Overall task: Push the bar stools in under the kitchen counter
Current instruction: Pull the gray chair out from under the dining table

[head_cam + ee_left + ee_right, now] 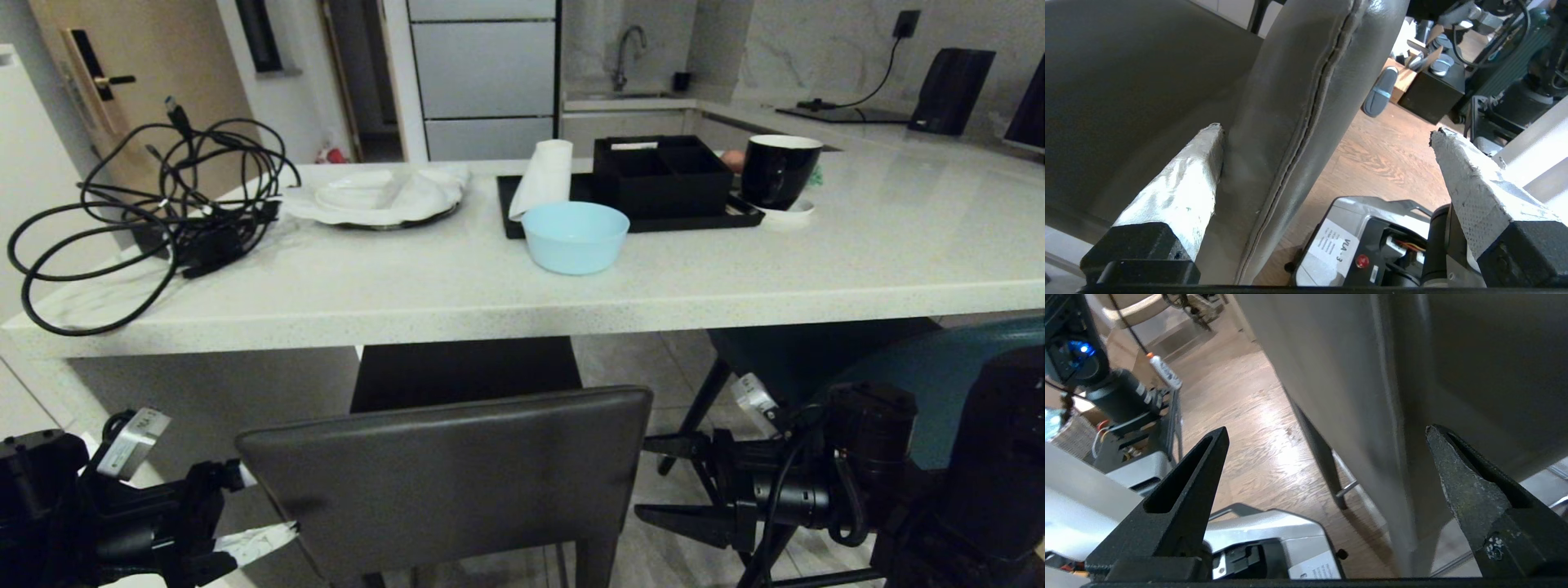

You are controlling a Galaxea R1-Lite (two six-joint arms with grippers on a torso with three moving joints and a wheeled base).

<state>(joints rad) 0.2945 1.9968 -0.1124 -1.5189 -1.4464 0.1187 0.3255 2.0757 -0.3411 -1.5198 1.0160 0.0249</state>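
Currently, the dark grey leather stool with square seat and low rectangular back (445, 482) was seen directly in front of the robot, its seat partly under the thick glossy white stone-look kitchen counter (571, 294). The left gripper (253, 510) was positioned at the backrest's left edge, jaws spread wide, the edge lying between them; in the left wrist view one white-wrapped finger (1184, 192) was seen against the backrest's face, actual contact could not be confirmed. The right gripper (682, 482) was held just beside the backrest's right edge, jaws also wide, nothing gripped. The teal stool with rounded back (939, 384) was seen to the right, behind the right arm, its seat partly beneath the counter.

On the countertop were noted a tangle of black cables (155, 204), a white cloth over a plate (375, 196), a black tray (629, 208) carrying a black compartment box (661, 175), a light blue bowl (574, 237) and a black mug (780, 171). A sink tap (624, 53) and wooden door (139, 73) were visible behind.
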